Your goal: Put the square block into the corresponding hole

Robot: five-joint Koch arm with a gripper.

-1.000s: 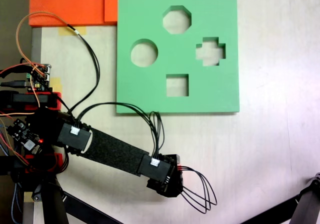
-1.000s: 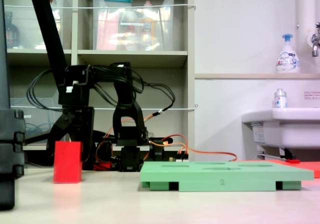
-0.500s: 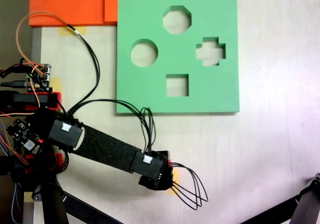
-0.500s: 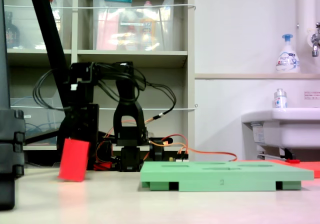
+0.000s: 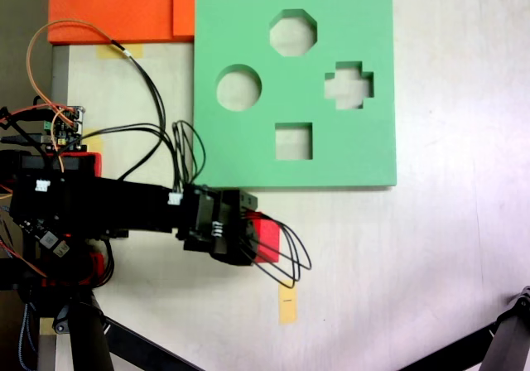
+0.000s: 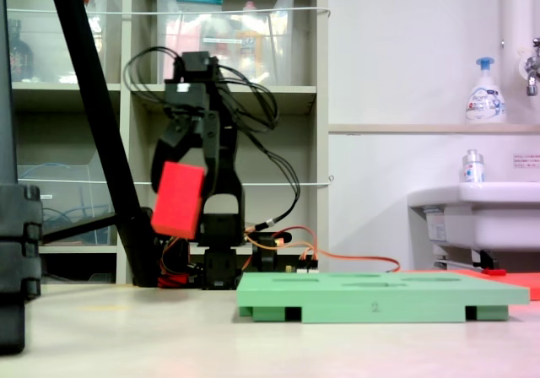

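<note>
The red square block (image 6: 177, 199) hangs tilted in the air, well above the table, with my gripper (image 6: 180, 186) shut on it. From above, the block (image 5: 265, 237) peeks out at the right of the gripper (image 5: 253, 235), partly covered by the black gripper body and looping cables. The green foam board (image 5: 248, 23) lies flat on the table, and its square hole (image 5: 293, 141) is at its near middle. The block sits just below the board's lower edge, left of the square hole. In the side view the board (image 6: 380, 298) lies to the right of the block.
The board also has a round cutout (image 5: 238, 88), an octagonal cutout (image 5: 292, 32) and a cross cutout (image 5: 349, 84). Orange foam sheets (image 5: 124, 7) lie at the top left. A yellow tape mark (image 5: 286, 303) is on the table. A black stand leg (image 5: 497, 338) enters at bottom right.
The arm has swung toward the board and risen, lifting the red block off the table; it tipped first, then left the tape mark and now hangs tilted in the air.
</note>
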